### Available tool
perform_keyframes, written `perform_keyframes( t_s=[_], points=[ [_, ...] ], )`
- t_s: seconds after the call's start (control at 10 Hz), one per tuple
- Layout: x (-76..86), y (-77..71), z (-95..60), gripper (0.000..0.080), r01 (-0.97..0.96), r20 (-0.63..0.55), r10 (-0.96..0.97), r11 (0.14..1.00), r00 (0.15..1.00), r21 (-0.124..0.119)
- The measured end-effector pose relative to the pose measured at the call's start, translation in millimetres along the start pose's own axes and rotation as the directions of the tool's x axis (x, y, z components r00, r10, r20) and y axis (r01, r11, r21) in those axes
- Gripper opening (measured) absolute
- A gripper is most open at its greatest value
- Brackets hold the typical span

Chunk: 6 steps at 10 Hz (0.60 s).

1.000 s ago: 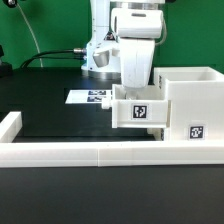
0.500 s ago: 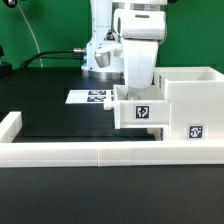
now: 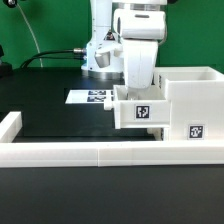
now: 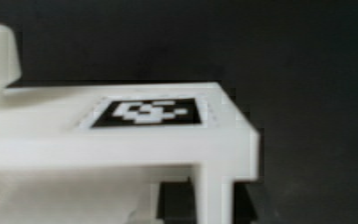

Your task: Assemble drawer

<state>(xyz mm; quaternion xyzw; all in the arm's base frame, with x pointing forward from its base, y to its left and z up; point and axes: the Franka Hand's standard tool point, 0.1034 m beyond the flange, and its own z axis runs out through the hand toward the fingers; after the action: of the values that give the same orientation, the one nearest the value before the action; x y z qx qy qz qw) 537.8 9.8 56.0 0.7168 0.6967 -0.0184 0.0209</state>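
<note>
Starting at the exterior view's left, I see the white border rail (image 3: 60,151) running along the front edge of the black tabletop (image 3: 60,115), with a raised end piece at the far left. Behind it, toward the middle, the marker board (image 3: 88,97) lies flat on the tabletop. Next comes my arm, reaching straight down, its white wrist body hiding the pincer (image 3: 137,88) from this side. Directly beneath it sits the small tray (image 3: 141,111) of the drawer, its tag facing the camera, pressed up against the open-top housing (image 3: 192,105) at the exterior view's right, which stands just behind the rail. From the wrist view I get a blurred close look at a tagged white part (image 4: 149,113), but neither finger shows clearly. The pincer is nearly shut, but I cannot tell whether it grips the tray or only hangs over it.
</note>
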Motion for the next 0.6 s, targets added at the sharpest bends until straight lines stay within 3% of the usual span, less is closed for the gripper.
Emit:
perform_keyframes(
  t_s=[0.6],
  points=[
    [-1.4,0.1,0.0,0.0044,0.009,0.007,-0.009,1.0,1.0,0.0]
  ],
)
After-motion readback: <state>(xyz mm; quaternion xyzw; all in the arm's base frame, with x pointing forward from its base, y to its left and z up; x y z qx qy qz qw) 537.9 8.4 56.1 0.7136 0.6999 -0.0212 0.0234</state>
